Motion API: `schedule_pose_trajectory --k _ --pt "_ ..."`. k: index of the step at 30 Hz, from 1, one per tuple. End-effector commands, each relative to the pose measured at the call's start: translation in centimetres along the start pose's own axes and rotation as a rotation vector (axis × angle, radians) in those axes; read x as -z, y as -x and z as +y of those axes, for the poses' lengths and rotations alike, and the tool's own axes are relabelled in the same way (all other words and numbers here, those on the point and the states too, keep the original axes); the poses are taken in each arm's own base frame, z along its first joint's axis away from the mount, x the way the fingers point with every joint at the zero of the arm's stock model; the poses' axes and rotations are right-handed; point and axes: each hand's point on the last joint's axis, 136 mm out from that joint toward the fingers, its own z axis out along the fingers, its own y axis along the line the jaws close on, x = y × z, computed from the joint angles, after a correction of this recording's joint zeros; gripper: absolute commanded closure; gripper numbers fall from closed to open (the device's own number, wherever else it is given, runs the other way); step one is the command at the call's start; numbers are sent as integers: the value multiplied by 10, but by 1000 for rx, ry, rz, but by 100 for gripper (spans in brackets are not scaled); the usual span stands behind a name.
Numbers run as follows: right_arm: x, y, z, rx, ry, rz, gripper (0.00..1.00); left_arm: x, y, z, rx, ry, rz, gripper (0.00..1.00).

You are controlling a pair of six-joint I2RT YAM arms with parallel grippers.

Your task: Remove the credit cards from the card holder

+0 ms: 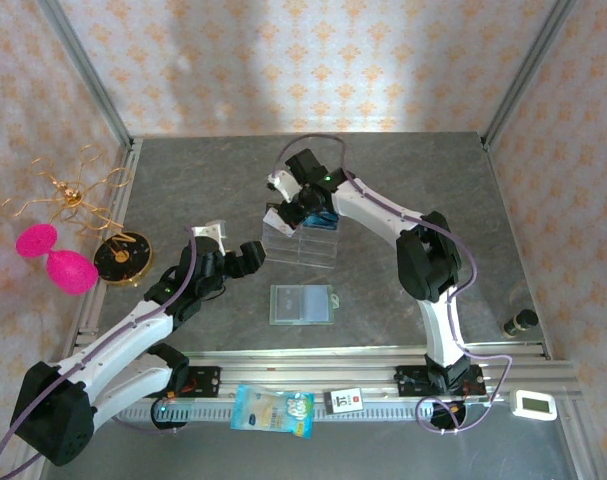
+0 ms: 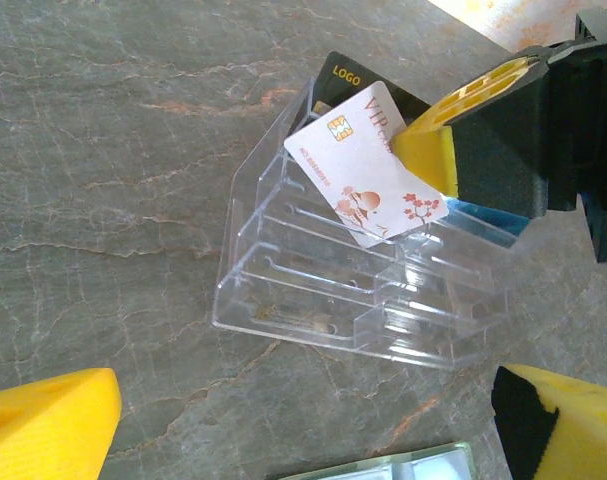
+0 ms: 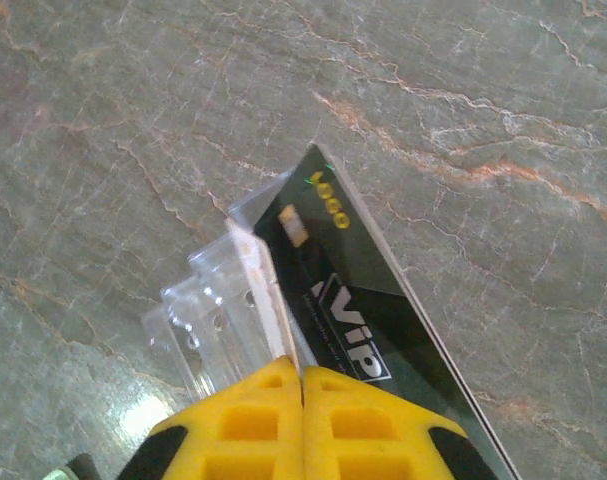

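Mid-frame, right claw is pinching whitish plastic card into clear acrylic rack; releasing probably follows. Left claw is hanging spread.

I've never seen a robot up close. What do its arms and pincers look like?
The left arm and right arm are white tubes with black joints, each trailed by a thin lilac cable. The left gripper and right gripper each end in two blocky yellow fingers on black mounts.

- "LOGO", in gold, on the dark card, at 11 o'clock of the whitish card.
- "VIP" at the whitish card's 1 o'clock edge.
- "VIP", in white, on the dark card's face.
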Motion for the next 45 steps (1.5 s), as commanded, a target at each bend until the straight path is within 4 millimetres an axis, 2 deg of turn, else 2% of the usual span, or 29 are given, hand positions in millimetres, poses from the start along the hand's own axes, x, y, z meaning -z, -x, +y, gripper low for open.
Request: schedule_pose_trajectory --k 1,8,14,21,26,34,45 --pt "3 -3 2 32 0 28 100 2 6 -2 0 -17 -19 4" --pt "21 17 8 104 8 -17 100 3 5 -5 9 -27 -14 4" --pt "35 15 15 213 34 6 100 6 8 -5 16 -18 -15 4" --pt "35 9 22 316 94 34 100 9 12 -2 11 15 -12 4" --pt "34 6 20 376 98 55 100 9 14 -2 9 28 -14 4" --pt "34 15 13 429 99 52 100 8 16 -1 2 46 -7 4" --pt "20 -5 6 412 106 112 100 6 17 0 -8 60 -6 3"
